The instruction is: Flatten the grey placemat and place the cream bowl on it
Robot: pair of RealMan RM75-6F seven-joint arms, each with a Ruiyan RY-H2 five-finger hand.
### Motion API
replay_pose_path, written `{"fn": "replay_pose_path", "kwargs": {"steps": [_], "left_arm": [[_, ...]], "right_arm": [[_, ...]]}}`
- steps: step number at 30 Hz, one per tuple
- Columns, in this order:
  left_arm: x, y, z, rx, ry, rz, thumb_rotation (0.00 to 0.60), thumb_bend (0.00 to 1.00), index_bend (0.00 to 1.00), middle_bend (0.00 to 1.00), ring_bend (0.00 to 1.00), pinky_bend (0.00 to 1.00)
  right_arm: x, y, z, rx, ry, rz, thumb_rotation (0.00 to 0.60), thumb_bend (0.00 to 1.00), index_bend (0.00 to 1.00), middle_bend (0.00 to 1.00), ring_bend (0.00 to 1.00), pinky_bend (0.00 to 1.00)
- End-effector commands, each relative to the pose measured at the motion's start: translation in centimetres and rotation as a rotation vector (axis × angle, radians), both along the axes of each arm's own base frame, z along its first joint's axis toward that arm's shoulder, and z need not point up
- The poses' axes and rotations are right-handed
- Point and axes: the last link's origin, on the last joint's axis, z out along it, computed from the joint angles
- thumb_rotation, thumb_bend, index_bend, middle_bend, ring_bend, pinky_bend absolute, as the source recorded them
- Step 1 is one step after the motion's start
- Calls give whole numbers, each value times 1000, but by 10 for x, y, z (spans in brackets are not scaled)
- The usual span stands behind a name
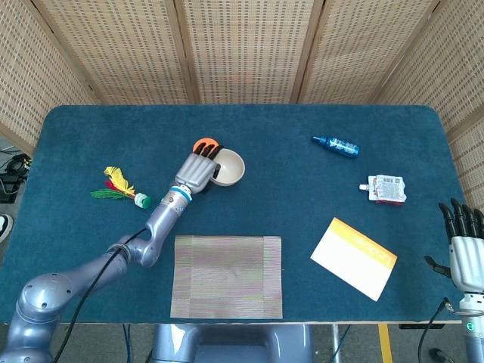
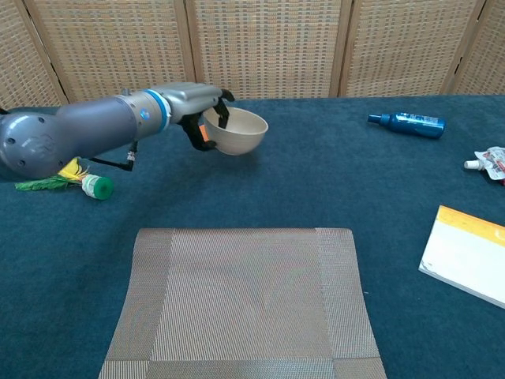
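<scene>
Gripping the cream bowl by its near-left rim, the left hand holds it tilted above the blue table, beyond the flat grey placemat. At the table's right edge, the right hand rests empty, fingers extended.

cream bowl, grey (ribbed, seemingly) placemat
</scene>
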Motion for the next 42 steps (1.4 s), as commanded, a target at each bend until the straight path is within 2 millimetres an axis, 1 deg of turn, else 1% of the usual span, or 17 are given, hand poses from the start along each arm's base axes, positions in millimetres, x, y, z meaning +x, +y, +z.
{"fn": "replay_pose_path", "kwargs": {"steps": [1, 4, 10, 11, 13, 16, 20, 23, 29, 33, 34, 35, 36, 38, 39, 40, 42], "left_arm": [[-23, 10, 42, 82, -1, 37, 600, 494, 687, 0, 0, 0], [-57, 15, 74, 135, 13, 109, 600, 494, 692, 0, 0, 0], [-121, 12, 113, 190, -13, 262, 600, 495, 688, 0, 0, 0], [-142, 8, 123, 205, -8, 303, 600, 495, 686, 0, 0, 0], [-170, -2, 133, 214, -15, 358, 600, 494, 685, 0, 0, 0], [-202, -16, 141, 219, -23, 423, 600, 494, 685, 0, 0, 0], [-229, -29, 147, 239, -40, 480, 600, 497, 683, 0, 0, 0], [-243, -36, 149, 248, -51, 507, 600, 503, 683, 0, 0, 0], [-257, -43, 150, 252, -51, 540, 600, 503, 679, 0, 0, 0], [-266, -48, 148, 241, -37, 572, 600, 485, 609, 0, 0, 0], [-267, -49, 147, 235, -33, 579, 600, 472, 575, 0, 0, 0], [-268, -50, 147, 231, -32, 587, 600, 411, 466, 0, 0, 0], [-268, -50, 148, 234, -41, 592, 600, 310, 292, 0, 0, 0], [-267, -51, 149, 242, -61, 594, 600, 106, 47, 0, 0, 0], [-266, -52, 152, 257, -81, 590, 600, 36, 0, 0, 0, 0], [-264, -53, 153, 268, -96, 584, 600, 6, 0, 0, 0, 0], [-259, -56, 158, 291, -144, 558, 600, 0, 0, 0, 0, 0]], "right_arm": [[3, 2, -1, 3, 0, 10, 600, 0, 62, 0, 0, 0], [6, 3, -3, 12, 0, 21, 600, 0, 61, 0, 0, 0], [11, 6, -7, 26, -1, 38, 600, 0, 61, 0, 0, 0], [12, 6, -8, 29, -3, 45, 600, 0, 61, 0, 0, 0], [14, 7, -9, 33, -4, 54, 600, 0, 61, 0, 0, 0], [16, 7, -10, 38, -6, 59, 600, 0, 61, 0, 0, 0], [18, 7, -12, 48, -8, 68, 600, 0, 61, 0, 0, 0], [19, 7, -12, 50, -9, 74, 600, 0, 61, 0, 0, 0], [20, 7, -12, 49, -12, 80, 600, 0, 61, 0, 0, 0], [21, 8, -11, 46, -15, 81, 600, 0, 61, 0, 0, 0], [21, 8, -10, 45, -16, 81, 600, 0, 61, 0, 0, 0], [21, 8, -10, 44, -17, 82, 600, 0, 61, 0, 0, 0], [21, 8, -10, 43, -17, 83, 600, 0, 61, 0, 0, 0], [22, 9, -10, 43, -18, 84, 600, 0, 61, 0, 0, 0], [22, 9, -10, 43, -18, 84, 600, 0, 60, 0, 0, 0], [22, 8, -10, 43, -18, 83, 600, 0, 60, 0, 0, 0], [21, 8, -10, 45, -18, 81, 600, 0, 59, 0, 0, 0]]}}
